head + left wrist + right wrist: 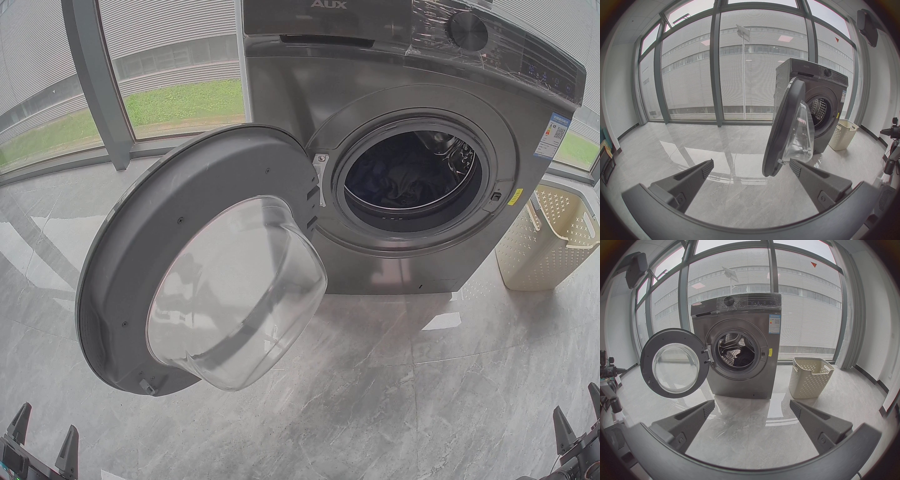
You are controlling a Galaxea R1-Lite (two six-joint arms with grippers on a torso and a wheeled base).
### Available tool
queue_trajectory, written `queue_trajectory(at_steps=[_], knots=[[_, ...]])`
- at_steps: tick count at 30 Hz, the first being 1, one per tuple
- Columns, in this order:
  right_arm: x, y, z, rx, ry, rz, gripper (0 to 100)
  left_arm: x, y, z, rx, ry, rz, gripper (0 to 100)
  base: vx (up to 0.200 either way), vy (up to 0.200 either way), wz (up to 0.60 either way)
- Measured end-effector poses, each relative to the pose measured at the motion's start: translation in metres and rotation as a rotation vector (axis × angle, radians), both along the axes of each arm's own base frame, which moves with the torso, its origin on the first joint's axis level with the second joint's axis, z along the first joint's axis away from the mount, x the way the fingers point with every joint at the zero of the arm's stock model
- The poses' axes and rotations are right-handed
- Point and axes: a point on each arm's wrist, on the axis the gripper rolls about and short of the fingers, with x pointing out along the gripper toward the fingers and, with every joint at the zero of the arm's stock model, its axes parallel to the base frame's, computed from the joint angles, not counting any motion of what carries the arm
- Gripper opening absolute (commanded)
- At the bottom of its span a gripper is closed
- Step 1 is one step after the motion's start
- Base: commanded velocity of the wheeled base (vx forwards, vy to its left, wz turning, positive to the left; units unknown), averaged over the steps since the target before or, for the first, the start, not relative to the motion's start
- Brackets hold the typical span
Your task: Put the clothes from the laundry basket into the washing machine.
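A grey washing machine [400,87] stands ahead with its round door [187,250] swung wide to the left. Dark clothes [400,178] lie inside the drum, also seen as dark clothes [742,357] in the right wrist view. A cream laundry basket [550,240] stands on the floor right of the machine; the laundry basket [810,377] shows no clothes above its rim. My left gripper [44,434] is low at the near left, open and holding nothing. My right gripper [578,415] is low at the near right, open and holding nothing.
Grey tiled floor [375,387] stretches between me and the machine. The open door [784,125] juts out over the floor at the left. Tall windows [743,62] run behind the machine.
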Motion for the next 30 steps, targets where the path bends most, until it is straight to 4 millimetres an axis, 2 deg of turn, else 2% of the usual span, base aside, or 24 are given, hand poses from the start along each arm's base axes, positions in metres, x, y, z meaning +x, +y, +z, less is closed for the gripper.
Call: queue_trajectory(at_steps=[30], knots=[[0.0001, 0.0000, 0.0000, -0.001, 0.001, -0.002, 100, -0.0002, -0.0003, 0.0028, 0.032, -0.019, -0.012, 100, 0.000, 0.000, 0.00]])
